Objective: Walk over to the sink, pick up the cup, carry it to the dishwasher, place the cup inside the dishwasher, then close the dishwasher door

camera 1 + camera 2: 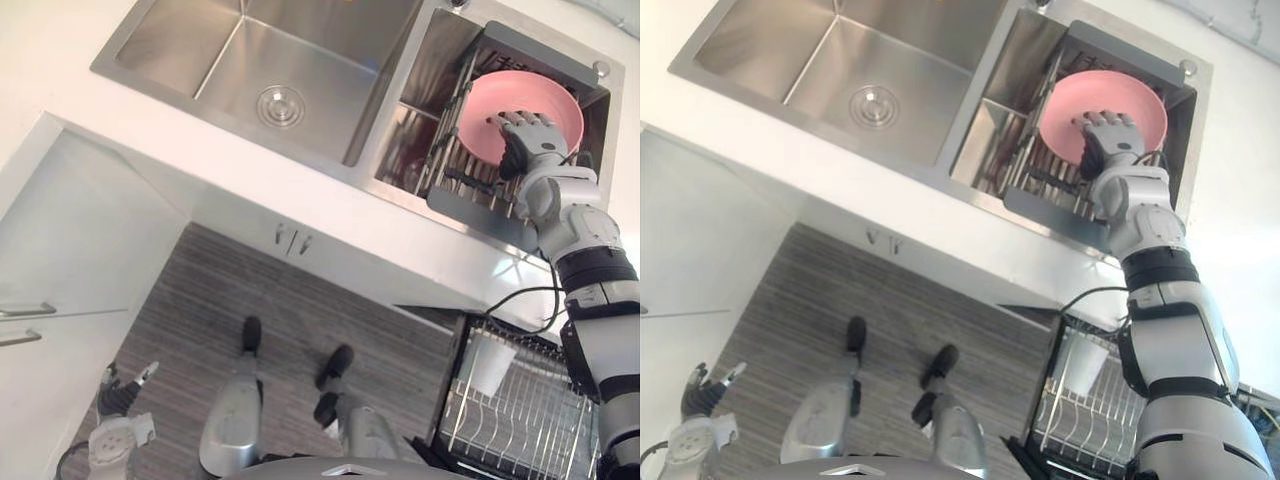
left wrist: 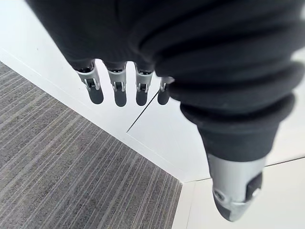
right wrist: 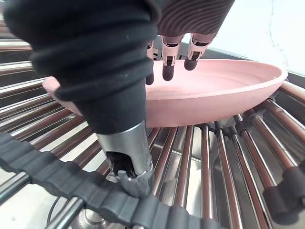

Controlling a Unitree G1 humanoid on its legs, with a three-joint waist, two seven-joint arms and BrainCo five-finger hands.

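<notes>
A shallow pink bowl [image 1: 510,100] lies on a metal drying rack [image 1: 462,182] set in the right basin of the steel sink. My right hand [image 1: 527,135] reaches over the bowl's near rim. In the right wrist view its straight fingers [image 3: 166,70] hover over the bowl's [image 3: 224,90] inside, while the thumb [image 3: 133,171] hangs outside the rim above the rack bars, so the hand is open and grips nothing. My left hand [image 1: 122,398] hangs low beside the cabinet, fingers [image 2: 119,93] relaxed and open. A white cup [image 1: 491,364] stands in the pulled-out dishwasher rack [image 1: 520,425].
The sink's large left basin [image 1: 280,70] with its drain lies left of the bowl. A white counter [image 1: 330,225] runs along the front of the sink. White cabinet fronts with bar handles [image 1: 20,325] stand at the left. Grey striped floor [image 1: 300,330] lies below.
</notes>
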